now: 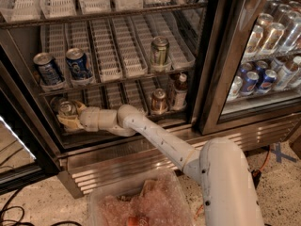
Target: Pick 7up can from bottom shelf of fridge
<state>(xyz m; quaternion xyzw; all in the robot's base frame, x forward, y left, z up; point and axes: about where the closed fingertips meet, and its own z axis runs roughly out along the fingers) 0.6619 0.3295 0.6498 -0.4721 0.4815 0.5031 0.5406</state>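
1. Pincer [66, 117]: deep in the left end of the bottom shelf [109, 97] of the fridge [141, 160], set right against the 7up can [67, 108]. Its tip wraps the can's lower side. Whether it is clamped on the can or only set around it cannot be told from this view.
2. 7up can: upright in the leftmost lane near the front of the shelf, silver top showing and its body largely hidden by the pincer. Judged risk: if the grip is shallow or off-centre, the can may slip or tip in its lane when drawn out.
3. Lane walls and front lip: the white slotted dividers lie close on both sides of the can. A pull that is not straight along the lane could snag the can or the wrist on them.
4. Shelf above: the rack holding the two Pepsi cans [62, 68] sits just over the pincer. Lifting before clearing the front edge could knock the can against that rack.
5. Arm [155, 136]: it enters low and on a diagonal from the right, over the ribbed steel base. A wide swing on withdrawal might brush the brownish can [159, 100] and the bottle [178, 91], which stand further right on the same shelf.
6. Black door frame [221, 60]: it stands to the left of the opening, so the pincer has little room to swing that way.
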